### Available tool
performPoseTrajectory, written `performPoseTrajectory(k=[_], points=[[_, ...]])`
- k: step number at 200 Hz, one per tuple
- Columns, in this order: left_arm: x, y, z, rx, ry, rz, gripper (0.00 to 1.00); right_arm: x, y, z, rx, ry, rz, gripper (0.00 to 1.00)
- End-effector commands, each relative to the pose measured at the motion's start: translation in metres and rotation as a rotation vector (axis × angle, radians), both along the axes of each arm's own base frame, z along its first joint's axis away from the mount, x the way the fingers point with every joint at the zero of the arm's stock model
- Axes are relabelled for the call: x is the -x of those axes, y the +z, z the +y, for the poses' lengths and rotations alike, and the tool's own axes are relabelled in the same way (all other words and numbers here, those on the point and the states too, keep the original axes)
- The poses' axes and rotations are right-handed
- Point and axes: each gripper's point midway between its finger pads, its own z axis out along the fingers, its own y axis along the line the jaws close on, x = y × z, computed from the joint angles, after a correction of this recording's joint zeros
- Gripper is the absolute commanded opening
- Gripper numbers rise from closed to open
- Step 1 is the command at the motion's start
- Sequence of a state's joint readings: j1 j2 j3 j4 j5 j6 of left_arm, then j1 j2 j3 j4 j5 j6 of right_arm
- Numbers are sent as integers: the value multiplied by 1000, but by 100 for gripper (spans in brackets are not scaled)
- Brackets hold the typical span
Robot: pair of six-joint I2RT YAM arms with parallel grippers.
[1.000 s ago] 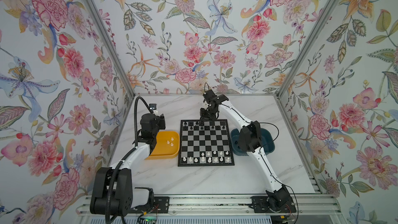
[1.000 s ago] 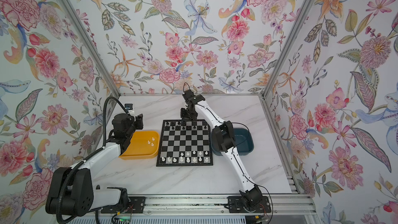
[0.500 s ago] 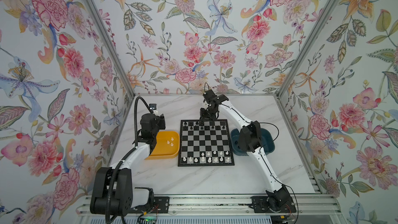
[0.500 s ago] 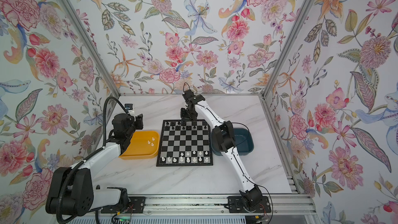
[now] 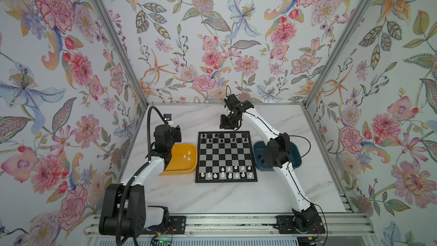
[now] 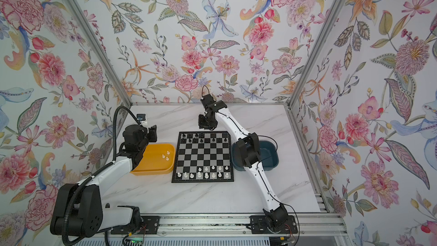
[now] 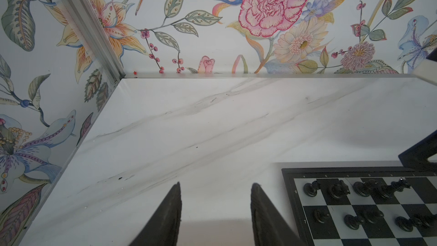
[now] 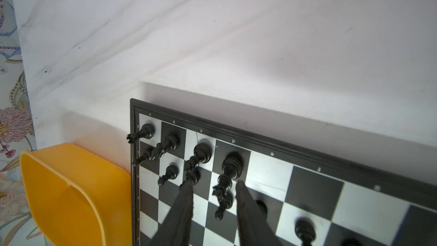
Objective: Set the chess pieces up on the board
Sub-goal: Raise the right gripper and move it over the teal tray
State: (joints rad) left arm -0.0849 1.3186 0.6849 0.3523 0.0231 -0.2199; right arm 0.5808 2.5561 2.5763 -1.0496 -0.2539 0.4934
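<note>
release check: tall black piece [image 8: 233,163] on far rank of board [image 8: 283,146]
found right tool [image 8: 212,182] parted astride its crown, gripping nothing, piece upright on a dark square; left tool [image 7: 215,184] gaping empty over the desk [image 7: 212,126] beside the board. advise lifting straight up, keeping fingers [image 8: 179,209] off the crown and clear of neighbouring black pieces [image 8: 202,152].

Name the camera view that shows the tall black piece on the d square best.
Right wrist view: the tall black piece stands close up between the fingers of the right hand. Both top views show a speck; the left wrist view shows it blurred.
</note>
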Motion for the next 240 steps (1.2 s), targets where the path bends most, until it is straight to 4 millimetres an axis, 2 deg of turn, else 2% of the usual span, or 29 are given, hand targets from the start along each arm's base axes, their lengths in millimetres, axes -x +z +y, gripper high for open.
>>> performPoseTrajectory(k=[1,21,45,68,93,126,157,194,215,240], points=[[-3,9,2,8,-4,-18,49,-7,52,-10,-20,-4,-114,33],[-3,13,1,10,-9,-24,50,-9,84,-25,-10,-16,-184,33],[-2,23,-1,22,-20,-47,51,-6,116,-53,21,-39,-247,32],[-1,31,0,25,-14,-65,53,4,137,-90,80,-75,-285,31],[-1,40,3,30,6,-72,59,23,143,-138,165,-123,-287,32],[-1,48,4,62,28,-95,61,57,129,-197,244,-202,-242,32],[-5,54,-1,108,19,-116,63,88,93,-234,265,-270,-171,33],[-12,56,-7,127,10,-110,65,111,55,-259,298,-313,-103,33],[-15,57,-9,131,10,-108,65,114,36,-270,308,-332,-74,34],[-17,57,-11,127,12,-105,66,110,18,-273,294,-338,-46,34]])
